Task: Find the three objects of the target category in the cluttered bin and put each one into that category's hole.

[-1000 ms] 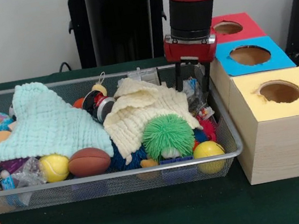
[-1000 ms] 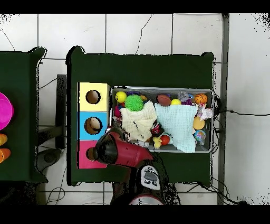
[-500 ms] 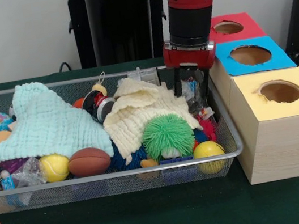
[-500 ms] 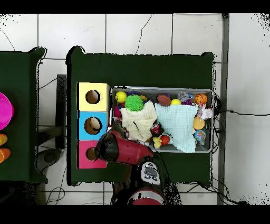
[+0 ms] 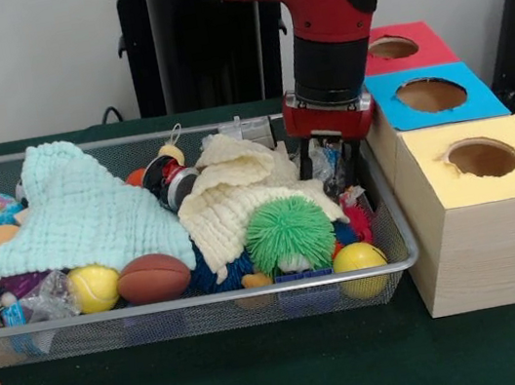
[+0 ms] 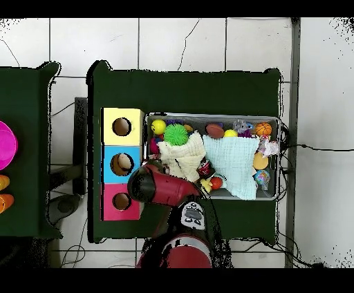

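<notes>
My gripper (image 5: pixel 328 167) hangs low at the right end of the wire bin (image 5: pixel 206 298), open, its fingers (image 5: pixel 303 158) on either side of a clear plastic packet (image 5: pixel 329 155). Just left of it lies a cream cloth (image 5: pixel 238 196), with a green spiky ball (image 5: pixel 289 232) in front. A yellow ball (image 5: pixel 359 259) sits in the bin's near right corner. The yellow box (image 5: pixel 498 211), blue box (image 5: pixel 475 102) and red box (image 5: pixel 431 50), each with a round hole, stand right of the bin. In the overhead view the arm (image 6: pixel 155 188) hides the gripper.
A mint cloth (image 5: pixel 84 217) covers the bin's left half. A brown football (image 5: pixel 153 277), a yellow tennis ball (image 5: pixel 94 287) and small toys lie along the front rim. A pale object shows inside the blue box's hole (image 6: pixel 122 164).
The gripper has come down and a little toward the bin's front, deeper among the objects at the right end. It stays open.
</notes>
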### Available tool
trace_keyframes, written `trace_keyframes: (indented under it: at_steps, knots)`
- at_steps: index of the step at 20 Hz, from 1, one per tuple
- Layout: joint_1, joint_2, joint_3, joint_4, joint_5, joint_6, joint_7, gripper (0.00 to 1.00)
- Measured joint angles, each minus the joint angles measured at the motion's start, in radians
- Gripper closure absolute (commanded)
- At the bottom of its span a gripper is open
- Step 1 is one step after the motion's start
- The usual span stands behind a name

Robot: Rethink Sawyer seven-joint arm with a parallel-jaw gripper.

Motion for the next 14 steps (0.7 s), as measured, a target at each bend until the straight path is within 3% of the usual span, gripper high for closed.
trace_keyframes:
  at_steps: [8, 14]
  knots:
    - [0.026, 0.022, -0.033, -0.081, -0.003, 0.148, 0.0, 0.0]
    - [0.025, 0.027, -0.035, -0.105, -0.011, 0.195, 0.0, 0.0]
